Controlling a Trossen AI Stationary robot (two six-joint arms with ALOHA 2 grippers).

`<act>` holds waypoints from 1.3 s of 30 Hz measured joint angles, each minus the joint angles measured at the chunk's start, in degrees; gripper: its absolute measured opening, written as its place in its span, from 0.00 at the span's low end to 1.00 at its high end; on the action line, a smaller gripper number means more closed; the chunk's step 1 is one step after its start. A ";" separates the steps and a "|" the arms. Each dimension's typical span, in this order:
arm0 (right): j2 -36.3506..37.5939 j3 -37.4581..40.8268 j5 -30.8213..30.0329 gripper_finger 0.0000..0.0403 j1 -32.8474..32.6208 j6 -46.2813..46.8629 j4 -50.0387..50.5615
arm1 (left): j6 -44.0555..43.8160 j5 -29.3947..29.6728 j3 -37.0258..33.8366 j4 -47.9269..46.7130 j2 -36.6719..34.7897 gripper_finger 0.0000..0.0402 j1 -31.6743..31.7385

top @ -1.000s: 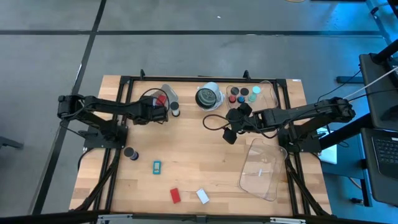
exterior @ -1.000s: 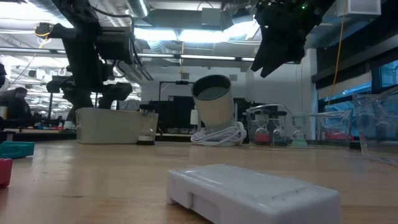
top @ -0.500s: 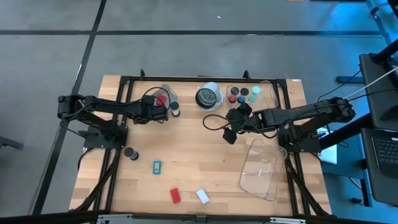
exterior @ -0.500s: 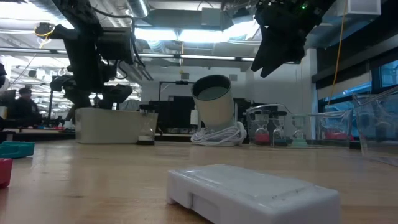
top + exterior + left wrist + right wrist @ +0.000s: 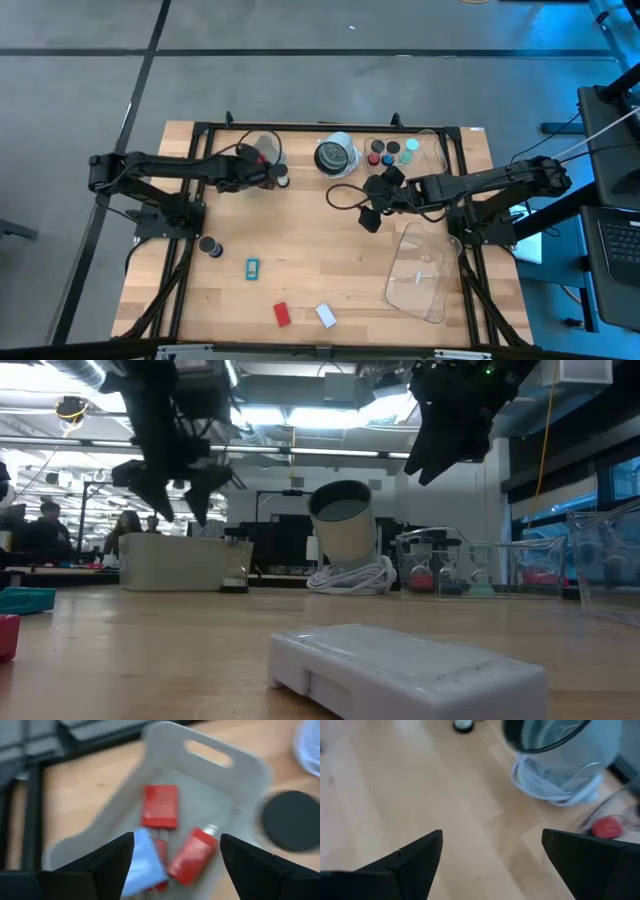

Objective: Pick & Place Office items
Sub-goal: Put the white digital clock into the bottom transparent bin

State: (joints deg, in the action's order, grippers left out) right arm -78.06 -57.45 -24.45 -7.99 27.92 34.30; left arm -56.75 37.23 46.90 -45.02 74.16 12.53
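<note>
1. Office items: we are logging three red blocks (image 5: pixel 160 806) and a pale-blue block (image 5: pixel 142 862) in the grey bin (image 5: pixel 165 750); teal block (image 5: pixel 253 267), red block (image 5: pixel 282 314), white block (image 5: pixel 326 316) and dark cap (image 5: pixel 209 246) are lying loose near the table's front edge.
2. Left gripper (image 5: pixel 262 172) is hovering over that bin, fingers spread, carrying nothing.
3. Right gripper (image 5: pixel 370 212) is waiting mid-table, spread and empty.
4. Risk (our judgement): the pale-blue block is looking tilted and could tip out if the fingers clip the bin wall.

We see the table (image 5: pixel 330 270) from overhead and level, plus 2 close wrist views looking down.
</note>
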 joint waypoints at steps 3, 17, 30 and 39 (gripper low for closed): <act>0.00 0.00 5.02 0.85 -0.65 -0.05 -0.02 | 1.42 -6.64 2.28 0.03 -0.12 0.74 -0.12; -2.34 0.00 6.10 0.85 -14.63 -10.54 -11.07 | 0.64 -6.25 8.19 0.60 -0.14 0.66 -15.44; -16.33 0.02 10.17 0.85 -19.59 -9.49 -28.54 | -6.24 0.82 11.25 0.80 -0.18 0.65 -33.66; -24.79 0.01 12.82 0.85 -21.78 -9.67 -46.78 | -11.63 3.63 11.25 1.36 -0.18 0.65 -42.01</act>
State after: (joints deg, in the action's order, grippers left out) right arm -102.85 -57.44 -11.62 -29.78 18.25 -12.48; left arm -68.38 40.87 58.15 -43.66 73.97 -29.47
